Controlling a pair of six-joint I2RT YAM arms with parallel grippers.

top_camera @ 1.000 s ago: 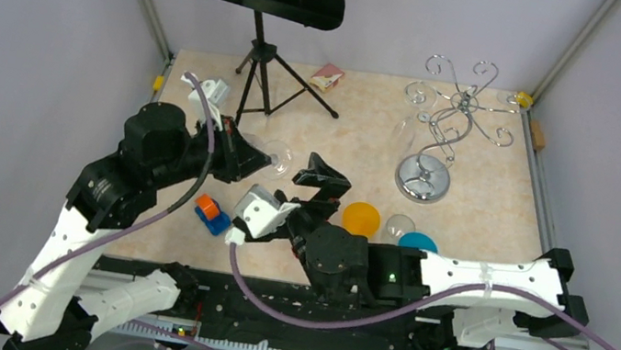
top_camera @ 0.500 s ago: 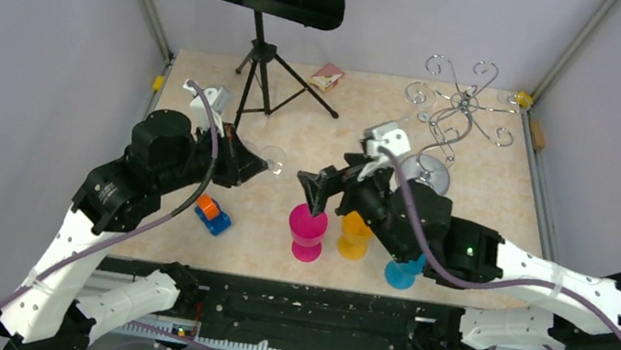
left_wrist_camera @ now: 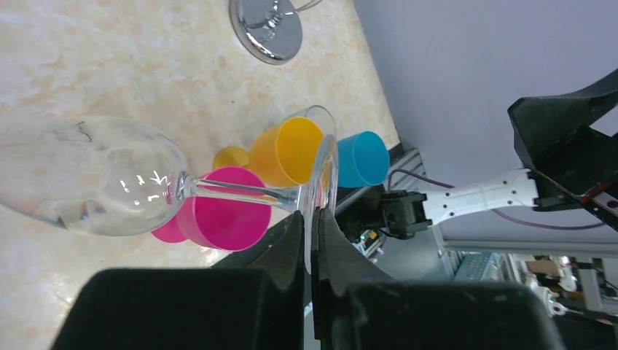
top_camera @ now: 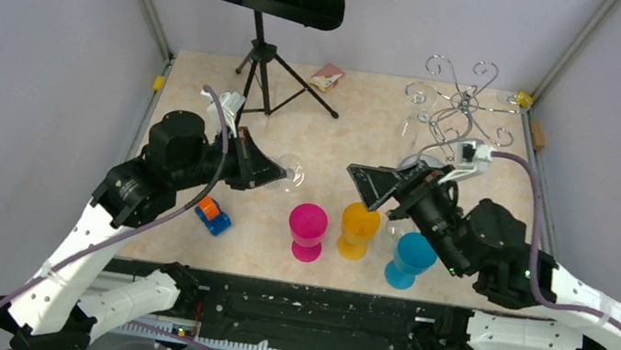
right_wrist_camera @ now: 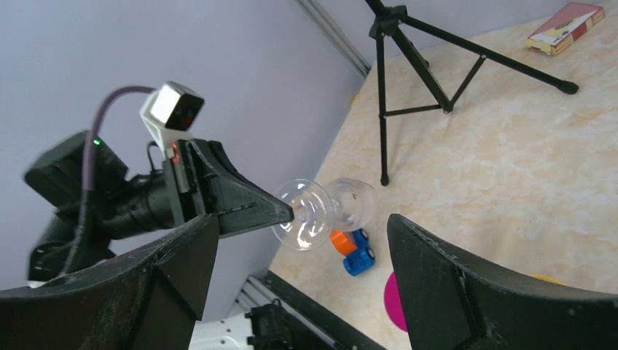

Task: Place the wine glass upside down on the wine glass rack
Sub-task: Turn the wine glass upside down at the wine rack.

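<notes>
The clear wine glass (top_camera: 291, 172) hangs upside down in the air over the table's left-middle. My left gripper (top_camera: 277, 173) is shut on the rim of its foot (left_wrist_camera: 326, 164). The stem (left_wrist_camera: 240, 193) and bowl (left_wrist_camera: 87, 179) point away from the fingers. My right gripper (top_camera: 372, 184) is open and empty, a short way right of the glass and facing it. In the right wrist view the glass (right_wrist_camera: 321, 211) sits apart from the wide-spread right gripper (right_wrist_camera: 302, 222). The chrome wine glass rack (top_camera: 465, 101) stands at the back right, its round base (left_wrist_camera: 266, 29) partly behind the right arm.
Pink (top_camera: 309, 229), orange (top_camera: 358, 229) and blue (top_camera: 411, 257) cups stand in a row near the front edge. A blue-and-orange toy car (top_camera: 212, 214) lies under the left arm. The black tripod music stand (top_camera: 257, 60) and a small red box (top_camera: 327, 76) are at the back.
My right arm has swung from the front middle up and to the right, uncovering the cups and turning its open jaws toward the glass. The left arm has carried the glass slightly rightward.
</notes>
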